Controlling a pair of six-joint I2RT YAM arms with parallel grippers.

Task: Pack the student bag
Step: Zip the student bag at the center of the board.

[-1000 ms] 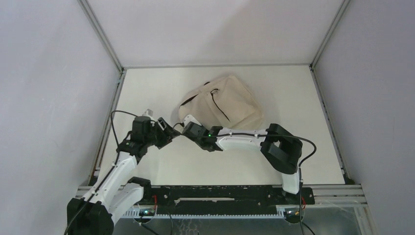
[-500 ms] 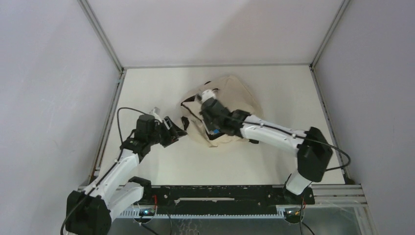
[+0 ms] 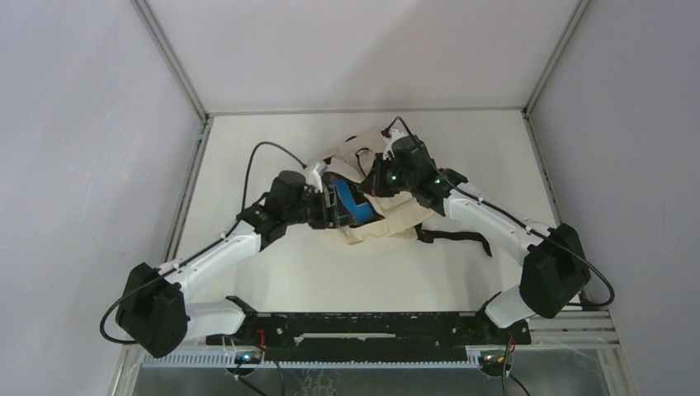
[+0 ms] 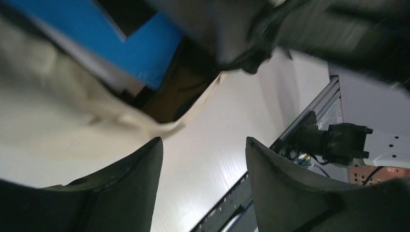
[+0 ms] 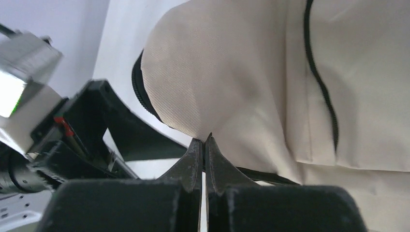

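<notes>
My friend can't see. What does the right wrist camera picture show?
The right end effector is shut, pinching the edge of the cream student bag. A black zipper curves down the bag's right side; the left arm is at lower left.

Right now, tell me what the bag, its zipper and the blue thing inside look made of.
The student bag: woven cream fabric, matte; a fine weave grain shows and it folds softly. The zipper: black toothed line, likely plastic or coated. The blue item: smooth, flat, straight-edged, perhaps card or plastic; too blurred to settle.
</notes>
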